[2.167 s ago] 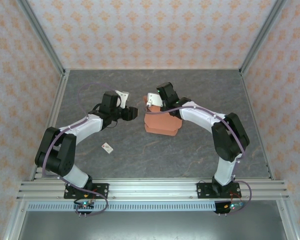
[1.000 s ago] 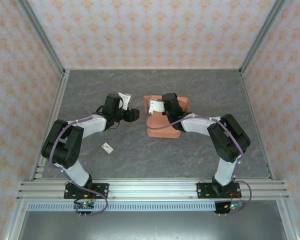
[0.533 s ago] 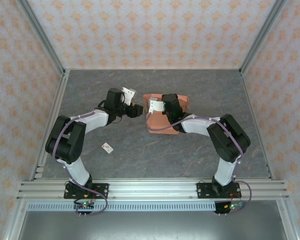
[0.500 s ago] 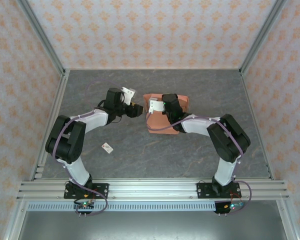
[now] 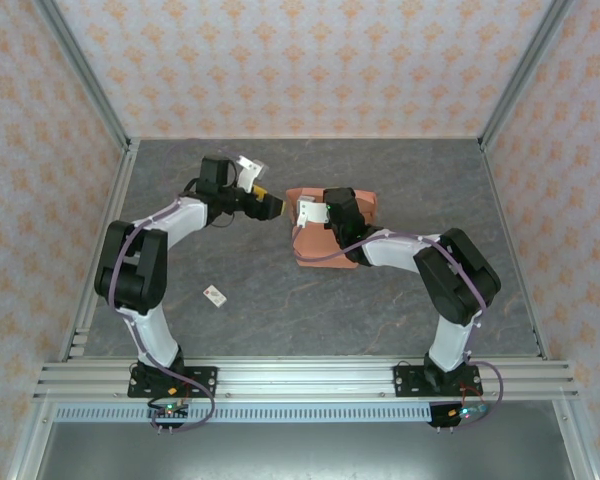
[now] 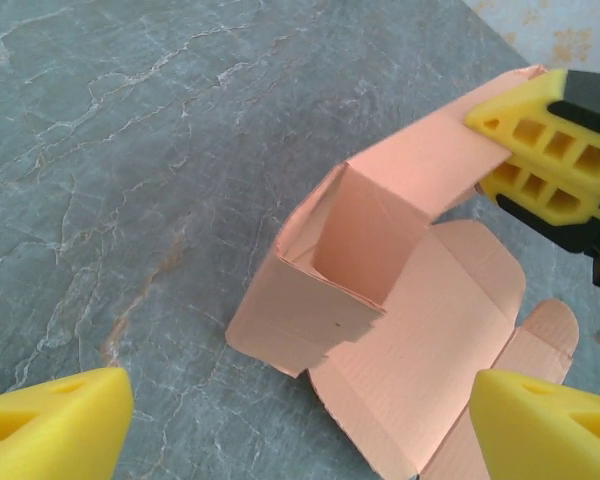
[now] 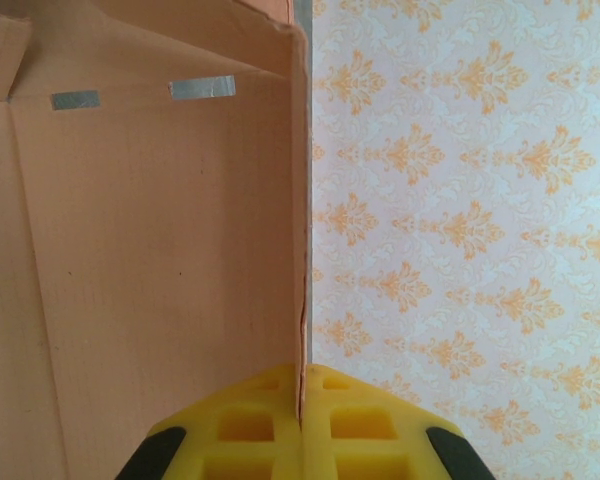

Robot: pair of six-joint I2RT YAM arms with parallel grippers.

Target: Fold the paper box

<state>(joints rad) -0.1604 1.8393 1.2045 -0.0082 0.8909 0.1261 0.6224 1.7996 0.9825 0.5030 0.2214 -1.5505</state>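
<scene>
The paper box (image 5: 325, 245) is salmon-orange cardboard, partly folded, lying at the middle of the table. In the left wrist view the paper box (image 6: 420, 320) has one corner standing up, with flat panels and a rounded tab spread beside it. My right gripper (image 5: 313, 214) is shut on a raised wall of the box; its yellow fingers (image 6: 545, 150) pinch the wall's top edge. In the right wrist view the right gripper (image 7: 302, 395) clamps that thin wall (image 7: 150, 250) edge-on. My left gripper (image 5: 271, 207) hangs open just left of the box, and the left gripper (image 6: 298, 428) holds nothing.
A tiny white tag (image 5: 215, 294) lies on the grey marble table (image 5: 280, 320) in front of the left arm. Patterned walls and aluminium posts (image 5: 105, 120) enclose the table on three sides.
My left gripper has swung toward the back of the table and opened wider, staying close to the box's left side. The right gripper keeps its hold on the box wall.
</scene>
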